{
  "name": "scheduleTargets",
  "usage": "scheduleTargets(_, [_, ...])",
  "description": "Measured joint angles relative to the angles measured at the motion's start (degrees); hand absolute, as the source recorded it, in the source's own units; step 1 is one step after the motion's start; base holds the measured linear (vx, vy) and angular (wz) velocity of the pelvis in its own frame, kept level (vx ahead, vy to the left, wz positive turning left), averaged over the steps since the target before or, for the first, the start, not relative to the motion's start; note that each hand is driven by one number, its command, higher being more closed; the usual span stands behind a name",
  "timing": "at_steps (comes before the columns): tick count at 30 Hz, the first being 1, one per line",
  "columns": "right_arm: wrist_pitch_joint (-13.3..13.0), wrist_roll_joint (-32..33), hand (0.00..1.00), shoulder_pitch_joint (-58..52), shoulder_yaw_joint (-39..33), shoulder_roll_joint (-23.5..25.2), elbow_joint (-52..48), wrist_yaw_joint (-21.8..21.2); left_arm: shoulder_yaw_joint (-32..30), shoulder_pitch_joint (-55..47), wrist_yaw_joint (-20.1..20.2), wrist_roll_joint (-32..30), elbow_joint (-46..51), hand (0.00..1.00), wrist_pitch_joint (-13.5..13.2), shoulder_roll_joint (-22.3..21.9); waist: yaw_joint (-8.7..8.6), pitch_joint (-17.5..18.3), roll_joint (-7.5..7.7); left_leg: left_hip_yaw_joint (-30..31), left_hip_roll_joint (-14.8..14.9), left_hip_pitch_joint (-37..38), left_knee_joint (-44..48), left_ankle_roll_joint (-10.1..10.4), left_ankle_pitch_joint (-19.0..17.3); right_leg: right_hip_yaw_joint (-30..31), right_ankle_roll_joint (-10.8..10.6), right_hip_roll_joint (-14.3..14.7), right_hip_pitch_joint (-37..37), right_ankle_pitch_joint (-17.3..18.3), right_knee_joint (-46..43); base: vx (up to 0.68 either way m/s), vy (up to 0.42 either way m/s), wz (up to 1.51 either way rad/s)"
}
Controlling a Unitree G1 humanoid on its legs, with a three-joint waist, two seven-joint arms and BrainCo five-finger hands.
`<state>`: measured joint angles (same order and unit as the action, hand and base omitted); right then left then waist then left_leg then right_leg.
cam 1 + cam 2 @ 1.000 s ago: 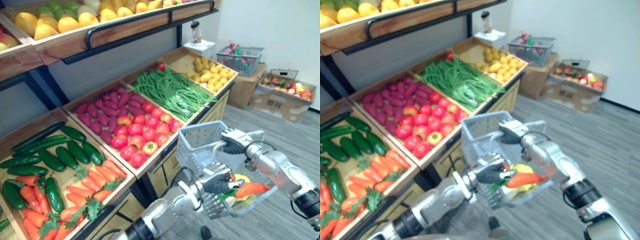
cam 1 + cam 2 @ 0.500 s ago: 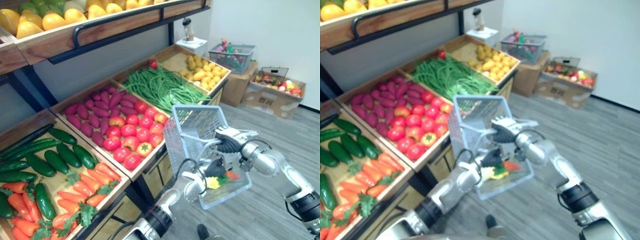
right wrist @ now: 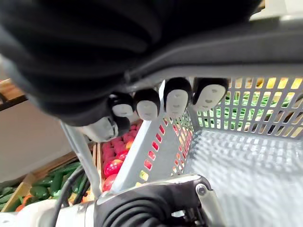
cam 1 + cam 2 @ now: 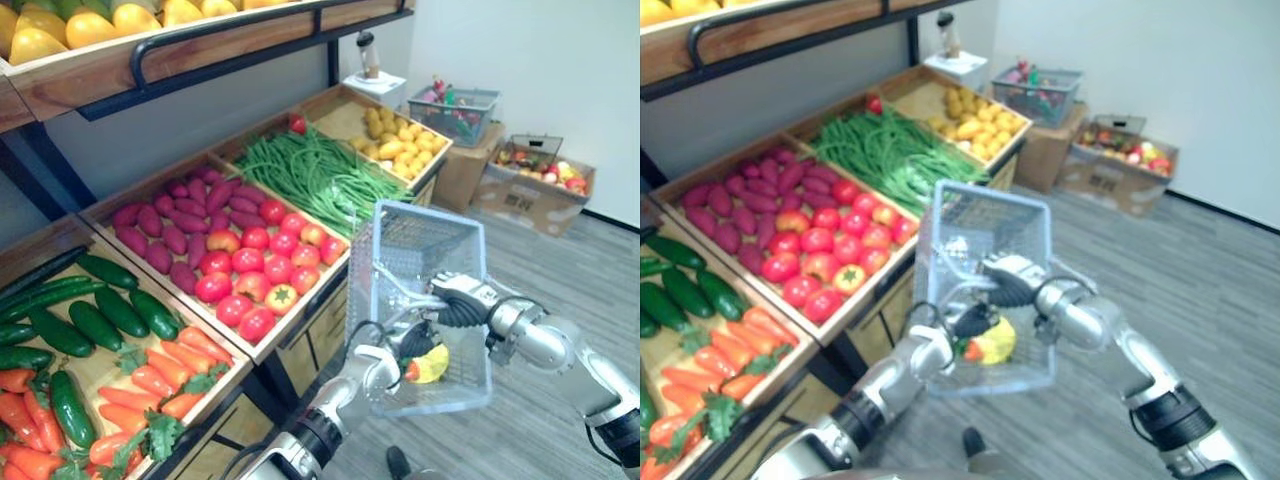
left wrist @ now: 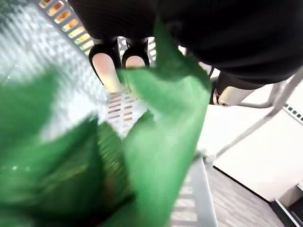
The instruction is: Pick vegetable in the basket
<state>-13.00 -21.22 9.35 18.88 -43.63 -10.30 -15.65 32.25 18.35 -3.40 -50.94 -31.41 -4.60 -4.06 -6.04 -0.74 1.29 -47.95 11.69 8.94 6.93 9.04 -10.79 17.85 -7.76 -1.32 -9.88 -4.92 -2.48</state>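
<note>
Placing step, read from the robot's left. The produce stand [image 4: 300,345], with its loose carrots [image 4: 165,372], lies to the left, apart from the work. The left hand [image 4: 408,346] is down inside the basket [image 4: 420,235]. The carrot [image 4: 411,372] sits just under it, low in the basket and just beside a yellow item [image 4: 434,364]. The left wrist view has the leafy top close against the palm — the hand grips the carrot. To finish well, by this reading: let the carrot settle on the basket floor before release, then draw the hand out through the open mouth, clear of the perforated wall. The right hand [image 4: 452,300] is closed round the handle [image 3: 265,45] and should hold the tilted basket steady meanwhile. The carrot — a short orange root with a ragged green top — looks soft-leaved, and the leaves may snag on the hand as it leaves.
</note>
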Motion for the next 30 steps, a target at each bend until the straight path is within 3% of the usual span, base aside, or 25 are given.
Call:
scheduleTargets(2, [0.0, 0.0, 1.0, -0.7, 0.0, 0.0, 0.1, 0.0, 0.0, -0.4, 0.1, -0.1, 0.0, 1.0, -0.3, 0.2, -0.02, 0.0, 0.0, 0.1, -0.4, 0.2, -1.1, 0.0, 0.5, 0.0, 0.0, -0.1, 0.0, 0.0, 0.1, -0.01, -0.012, 0.02])
scheduleTargets(3, [0.0, 0.0, 1.0, -0.8, -0.1, 0.0, 0.4, 0.0, -0.1, -0.8, 0.1, -0.1, 0.0, 0.0, -0.2, 0.3, -0.02, 0.0, 0.0, 0.1, -0.6, 0.3, -1.5, 0.0, 0.8, -0.1, 0.0, -0.2, 0.1, 0.0, 0.2, -0.02, -0.022, 0.06])
scheduleTargets(21, [0.0, 0.0, 1.0, -3.1, -2.7, 1.2, 4.7, -1.2, -1.1, -3.6, 1.4, -1.6, 0.0, 0.0, -0.2, 1.5, -0.06, 0.0, 0.04, 3.2, -3.6, 1.6, -10.6, -0.5, 6.3, -2.6, 0.0, -1.0, 0.2, 0.0, 0.7, -0.03, -0.025, 0.09])
scheduleTargets(30, [0.3, 0.0, 1.0, -5.6, -6.4, 4.7, 7.8, -1.1, -0.2, -4.8, 2.4, -1.7, 3.5, 0.0, -0.2, 2.1, -0.04, 0.0, 0.06, 5.1, -4.2, 2.0, -12.6, -0.8, 7.3, -5.0, 0.0, -1.7, 1.4, 0.0, 1.4, -0.02, -0.021, 0.11])
